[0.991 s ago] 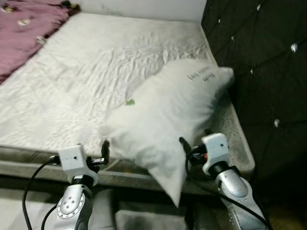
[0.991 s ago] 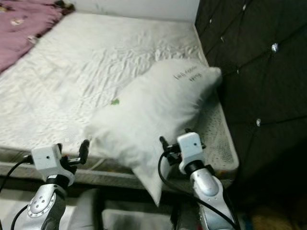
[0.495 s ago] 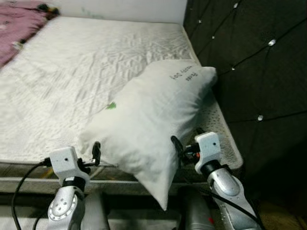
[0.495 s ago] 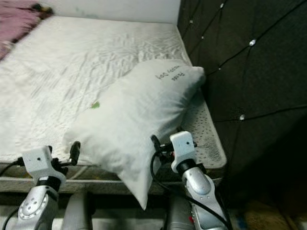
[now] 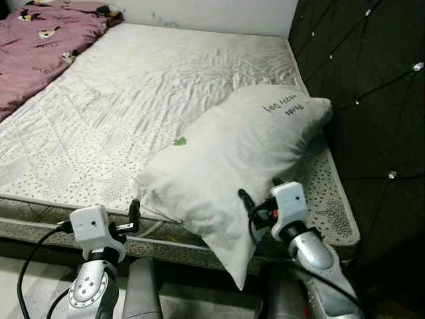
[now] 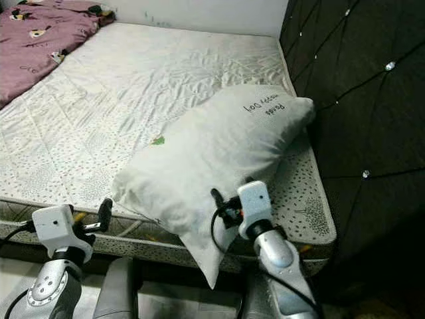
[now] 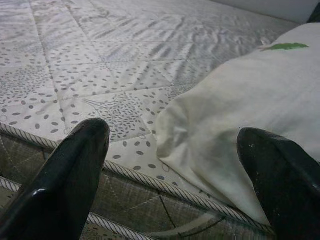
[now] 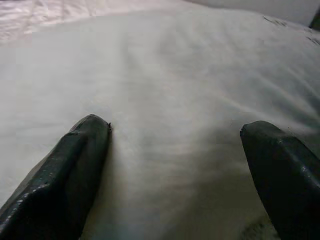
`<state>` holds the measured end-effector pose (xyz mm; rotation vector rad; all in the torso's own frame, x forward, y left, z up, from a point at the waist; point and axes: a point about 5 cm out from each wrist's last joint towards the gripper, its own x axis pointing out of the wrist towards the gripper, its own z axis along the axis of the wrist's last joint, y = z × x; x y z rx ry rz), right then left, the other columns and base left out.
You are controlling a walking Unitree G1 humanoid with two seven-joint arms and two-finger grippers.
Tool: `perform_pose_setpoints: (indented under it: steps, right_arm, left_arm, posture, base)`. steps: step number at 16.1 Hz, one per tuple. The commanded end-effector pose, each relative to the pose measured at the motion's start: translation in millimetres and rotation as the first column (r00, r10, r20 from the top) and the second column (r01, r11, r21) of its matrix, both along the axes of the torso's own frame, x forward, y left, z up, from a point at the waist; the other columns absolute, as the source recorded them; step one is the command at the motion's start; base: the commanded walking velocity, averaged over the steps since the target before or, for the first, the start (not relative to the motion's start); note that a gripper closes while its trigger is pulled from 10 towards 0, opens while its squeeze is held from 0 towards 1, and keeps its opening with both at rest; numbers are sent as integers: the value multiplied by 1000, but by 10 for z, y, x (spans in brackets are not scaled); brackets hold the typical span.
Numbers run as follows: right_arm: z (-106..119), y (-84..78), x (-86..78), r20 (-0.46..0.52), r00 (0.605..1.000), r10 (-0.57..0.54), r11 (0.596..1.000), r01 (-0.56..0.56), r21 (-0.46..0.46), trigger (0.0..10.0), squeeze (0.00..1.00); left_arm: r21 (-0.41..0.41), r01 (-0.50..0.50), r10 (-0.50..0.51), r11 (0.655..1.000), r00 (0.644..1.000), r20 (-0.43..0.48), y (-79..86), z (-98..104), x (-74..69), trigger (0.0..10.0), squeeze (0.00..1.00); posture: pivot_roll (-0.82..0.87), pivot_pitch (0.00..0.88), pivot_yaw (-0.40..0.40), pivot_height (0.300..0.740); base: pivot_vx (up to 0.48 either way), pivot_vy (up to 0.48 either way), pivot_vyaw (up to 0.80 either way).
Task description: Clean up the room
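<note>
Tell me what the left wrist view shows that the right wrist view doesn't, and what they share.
The left wrist view adds more of the dotted quilted white mattress, its piped edge, and the pillow's small green mark. The right wrist view adds dark printed lettering near the pillow's far end. Both show the big white fabric pillow beyond an open gripper: left gripper, right gripper.

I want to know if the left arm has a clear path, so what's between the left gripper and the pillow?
Only bare patterned mattress and its piped edge lie between the open left gripper and the white pillow, as the left wrist view shows.
</note>
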<state>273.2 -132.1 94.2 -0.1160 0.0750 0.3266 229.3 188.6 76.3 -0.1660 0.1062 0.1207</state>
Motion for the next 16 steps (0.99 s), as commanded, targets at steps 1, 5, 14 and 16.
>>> perform_pose_setpoints:
  steps: [1, 5, 14, 16]
  right_arm:
    - [20, -118, 26, -42, 999, -29, 1000, 29, -2, 10000, 0]
    - [112, -392, -122, -101, 994, -38, 999, 40, 14, 10000, 0]
    - [205, -267, -461, -71, 994, 80, 988, -70, 136, 10000, 0]
    - [184, -254, -504, -64, 992, 105, 988, -97, 120, 10000, 0]
  left_arm:
    - [24, 12, -12, 1000, 1000, -2, -2, 27, -18, 10000, 0]
    - [30, 8, -8, 1000, 1000, -17, 41, 5, -58, 10000, 0]
    - [51, 26, -25, 998, 1000, -18, 73, 13, 19, 10000, 0]
    - [55, 31, -30, 998, 999, -17, 75, 18, 27, 10000, 0]
  posture:
    - [72, 61, -41, 540]
    - [53, 69, -33, 540]
    - [41, 54, -5, 535]
    - [42, 51, -2, 510]
  base:
    - [0, 0, 0]
    - [0, 0, 0]
    - [0, 0, 0]
    - [0, 0, 0]
